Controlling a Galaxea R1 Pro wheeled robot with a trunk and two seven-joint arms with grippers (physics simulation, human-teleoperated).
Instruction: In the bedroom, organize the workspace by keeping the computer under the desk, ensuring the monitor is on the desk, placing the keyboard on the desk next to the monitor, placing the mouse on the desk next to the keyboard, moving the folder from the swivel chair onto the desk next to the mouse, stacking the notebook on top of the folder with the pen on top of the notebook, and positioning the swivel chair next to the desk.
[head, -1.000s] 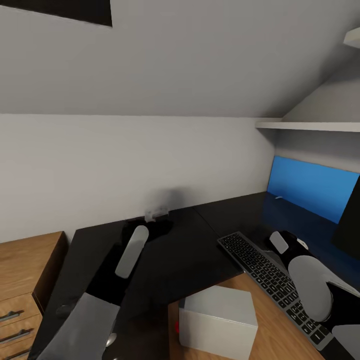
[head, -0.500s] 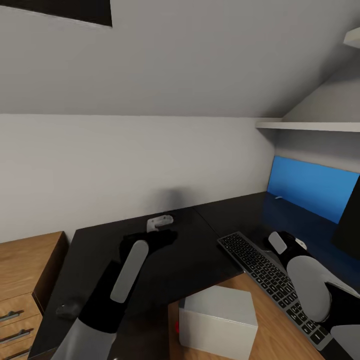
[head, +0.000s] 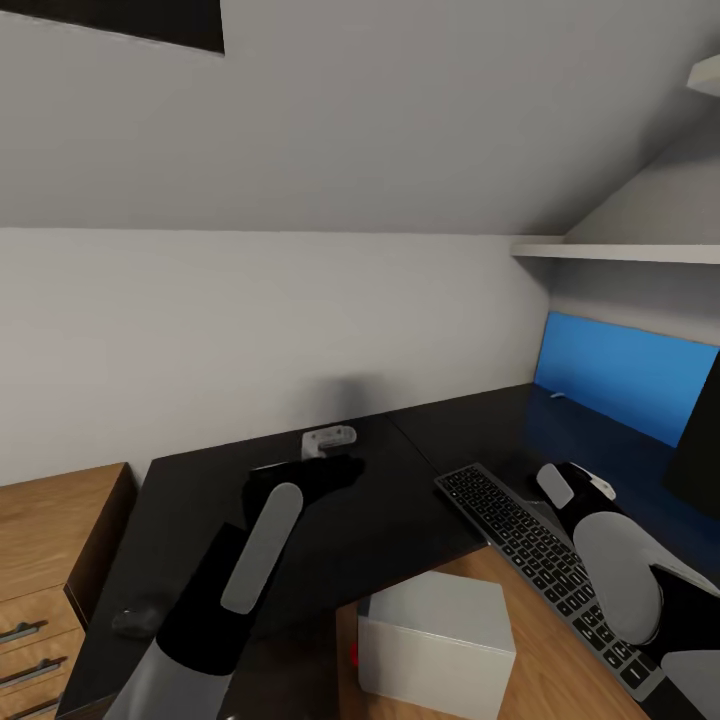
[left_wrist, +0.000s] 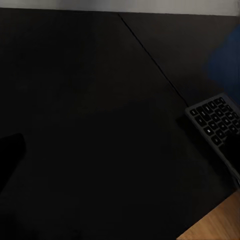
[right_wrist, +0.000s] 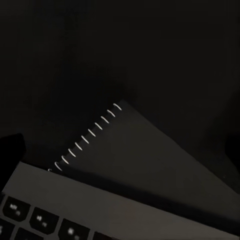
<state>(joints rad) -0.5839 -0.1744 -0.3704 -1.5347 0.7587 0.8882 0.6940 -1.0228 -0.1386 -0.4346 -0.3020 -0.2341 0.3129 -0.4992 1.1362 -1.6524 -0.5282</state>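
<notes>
Notebook (right_wrist: 145, 150) beneath right gripper (head: 590, 487)

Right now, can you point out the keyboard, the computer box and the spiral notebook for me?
keyboard (head: 540, 560): head view, middle of its key field.
computer (head: 437, 618): head view, pale top face.
notebook (right_wrist: 150, 152): right wrist view, grey cover beside the spiral binding.

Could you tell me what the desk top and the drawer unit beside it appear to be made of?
The desk looks like glossy black laminate or lacquer: it mirrors the blue wall panel. The drawer unit looks like light wood or wood veneer, matt, with visible grain. Being renders, both are guesses.
</notes>
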